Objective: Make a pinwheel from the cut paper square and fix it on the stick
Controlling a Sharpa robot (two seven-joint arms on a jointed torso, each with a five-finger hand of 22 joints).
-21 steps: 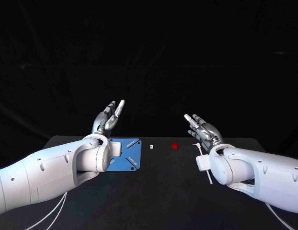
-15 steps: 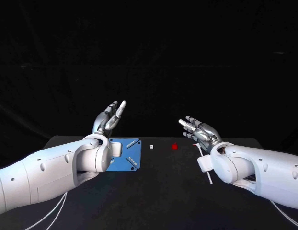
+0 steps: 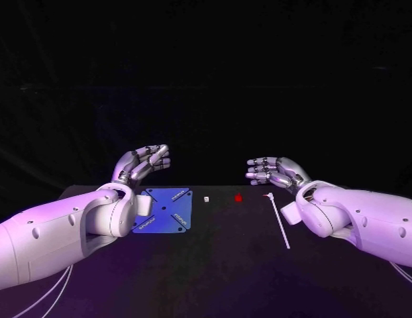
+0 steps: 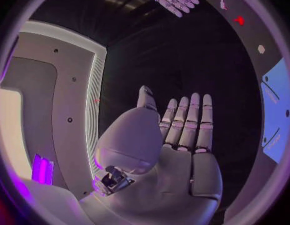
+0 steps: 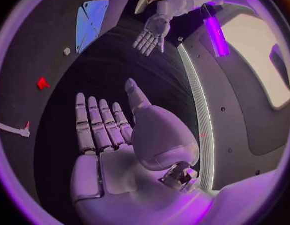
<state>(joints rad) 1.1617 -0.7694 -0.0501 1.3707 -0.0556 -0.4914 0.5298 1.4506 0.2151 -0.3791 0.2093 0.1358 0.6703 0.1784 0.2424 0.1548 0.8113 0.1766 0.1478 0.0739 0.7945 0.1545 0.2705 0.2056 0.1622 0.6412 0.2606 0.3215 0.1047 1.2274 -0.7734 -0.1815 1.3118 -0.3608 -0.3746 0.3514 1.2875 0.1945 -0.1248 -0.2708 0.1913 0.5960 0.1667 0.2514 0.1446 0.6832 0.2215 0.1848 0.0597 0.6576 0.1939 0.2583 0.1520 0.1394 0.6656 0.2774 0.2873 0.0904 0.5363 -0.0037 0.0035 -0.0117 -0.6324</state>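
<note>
- A black desk [image 3: 227, 255] stands before a dark, unlit background, and both white arms reach in over it.
- The blue paper square [image 3: 168, 211] lies flat on the desk, marked with pale diagonal lines. The middle of its left edge is hidden behind the left wrist.
- 2 small pieces lie beside the square in a row, apart from each other: a white piece [image 3: 207, 199], then a red piece [image 3: 238, 197].
- The white stick [image 3: 281, 222] lies flat on the desk beyond the red piece, just beside the right forearm. Its far end is tipped red.
- The left hand [image 3: 141, 163] is raised above the far side of the desk, beyond the square. It holds nothing, with its fingers [image 4: 194, 120] stretched out and its thumb apart.
- The right hand [image 3: 271, 172] is raised opposite it, above the stick's far end. It is empty too, its fingers [image 5: 95, 122] extended side by side.
</note>
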